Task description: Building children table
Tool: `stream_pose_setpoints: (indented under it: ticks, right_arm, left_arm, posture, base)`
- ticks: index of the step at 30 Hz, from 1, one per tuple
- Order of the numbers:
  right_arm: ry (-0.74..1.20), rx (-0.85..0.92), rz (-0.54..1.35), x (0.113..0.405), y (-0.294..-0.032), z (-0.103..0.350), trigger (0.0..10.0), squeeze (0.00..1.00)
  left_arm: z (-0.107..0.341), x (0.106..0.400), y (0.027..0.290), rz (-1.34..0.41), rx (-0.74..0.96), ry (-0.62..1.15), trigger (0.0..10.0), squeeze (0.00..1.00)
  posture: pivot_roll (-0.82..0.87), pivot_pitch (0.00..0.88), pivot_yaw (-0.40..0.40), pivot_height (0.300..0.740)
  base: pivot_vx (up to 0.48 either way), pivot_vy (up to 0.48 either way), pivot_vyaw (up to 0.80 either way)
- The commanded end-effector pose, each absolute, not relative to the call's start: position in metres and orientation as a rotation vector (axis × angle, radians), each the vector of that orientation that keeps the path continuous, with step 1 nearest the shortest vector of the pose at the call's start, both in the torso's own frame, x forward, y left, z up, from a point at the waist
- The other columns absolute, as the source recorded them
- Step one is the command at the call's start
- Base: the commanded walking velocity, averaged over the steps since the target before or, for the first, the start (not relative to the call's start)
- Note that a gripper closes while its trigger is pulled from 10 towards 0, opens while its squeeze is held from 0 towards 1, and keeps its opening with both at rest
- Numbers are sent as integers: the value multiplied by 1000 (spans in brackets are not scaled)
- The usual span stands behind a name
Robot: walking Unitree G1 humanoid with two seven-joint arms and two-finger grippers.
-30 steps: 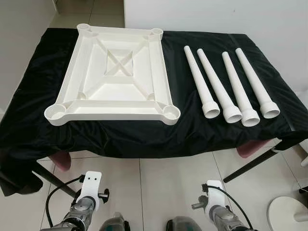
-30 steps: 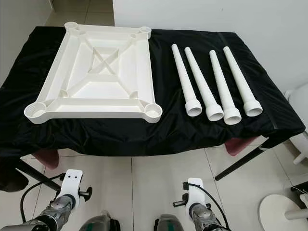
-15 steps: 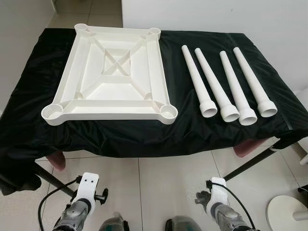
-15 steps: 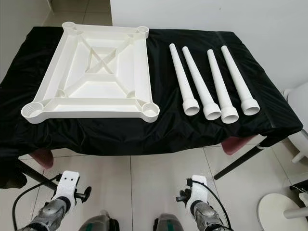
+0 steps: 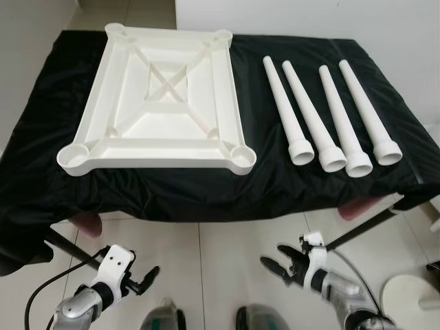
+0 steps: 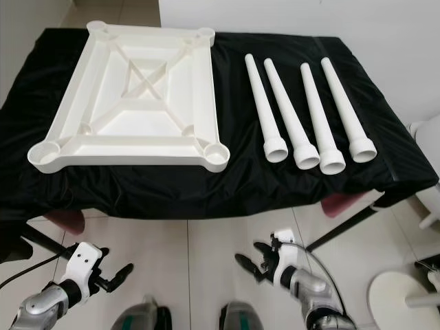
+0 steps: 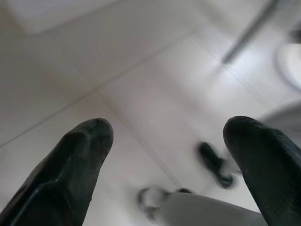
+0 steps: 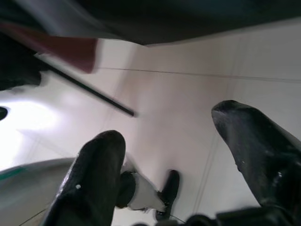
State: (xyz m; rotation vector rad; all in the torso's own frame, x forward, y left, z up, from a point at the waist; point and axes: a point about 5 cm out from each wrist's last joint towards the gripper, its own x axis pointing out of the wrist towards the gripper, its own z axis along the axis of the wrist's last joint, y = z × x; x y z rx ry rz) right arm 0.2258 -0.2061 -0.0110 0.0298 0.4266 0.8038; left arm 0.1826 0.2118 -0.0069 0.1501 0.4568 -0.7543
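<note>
Down low, nearest the robot, both arms hang over the pale tiled floor (image 5: 227, 254) in front of the table. The left gripper (image 7: 167, 141) sits at the lower left, pointing inward across the floor; its two black fingers (image 7: 70, 165) stand wide apart with nothing between them but blurred tile. The right gripper (image 8: 174, 150) is at the lower right, also turned inward, and its black fingers (image 8: 249, 141) are likewise spread wide and hold nothing. Neither gripper touches any of the parts. Beyond them stands a table draped in a black cloth (image 5: 206, 185) whose front edge hangs down in folds, with a dark slanted table leg (image 5: 361, 230) showing under its right side. On the left half of the cloth lies the white tabletop (image 5: 161, 100), turned upside down so that its ribbed underside faces up, with a crossed brace in the middle and a round socket at each of its four corners. To the right of it, well apart from its edge, four white legs (image 5: 322, 117) lie side by side in a row, nearly parallel, their wide open ends toward the robot and their narrow ends toward the far edge. Behind the table rises a white wall (image 5: 309, 17).
</note>
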Motion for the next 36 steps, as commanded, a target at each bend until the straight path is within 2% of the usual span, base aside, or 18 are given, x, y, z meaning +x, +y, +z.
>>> stream_pose_setpoints:
  ticks: [1, 3, 10, 11, 15, 20, 28, 31, 36]
  right_arm:
    - [403, 26, 856, 228, -215, -1, 10000, 0]
    - [346, -8, 985, 238, -218, 22, 10000, 0]
    - [284, -11, 1085, 247, -218, 48, 10000, 0]
    - [284, -11, 1085, 247, -218, 48, 10000, 0]
    - [168, -49, 1203, 258, -215, 94, 10000, 0]
    - [45, -34, 1214, 273, -214, 132, 10000, 0]
    - [-176, 22, 1022, 310, -209, 175, 10000, 0]
    - [-234, 26, 793, 331, -205, 183, 10000, 0]
    - [-240, 137, 595, 344, -199, 186, 10000, 0]
  left_arm:
    - [5, 183, 211, -830, 139, 453, 10000, 0]
    - [30, 185, 208, -924, 162, 414, 10000, 0]
    - [56, 190, 206, -994, 160, 386, 10000, 0]
    - [56, 190, 206, -994, 160, 386, 10000, 0]
    - [92, 205, 216, -991, 276, 330, 10000, 0]
    - [129, 223, 227, -942, 298, 246, 10000, 0]
    - [166, 259, 231, -826, 280, 90, 10000, 0]
    - [170, 273, 222, -762, 188, 46, 10000, 0]
    - [164, 284, 210, -652, 131, 15, 10000, 0]
  posture:
    - [-56, 67, -8, 740]
    - [-49, 64, -10, 740]
    - [-48, 59, -11, 740]
    - [-48, 59, -11, 740]
    - [-45, 40, -15, 740]
    - [-43, 22, -21, 740]
    - [-46, 0, -25, 740]
    - [-60, 0, -13, 740]
    - [-69, 0, -11, 740]
  base:
    - [0, 0, 0]
    - [0, 0, 0]
    - [0, 0, 0]
    - [0, 0, 0]
    - [0, 0, 0]
    - [0, 0, 0]
    - [0, 0, 0]
    - [0, 0, 0]
    - [0, 0, 0]
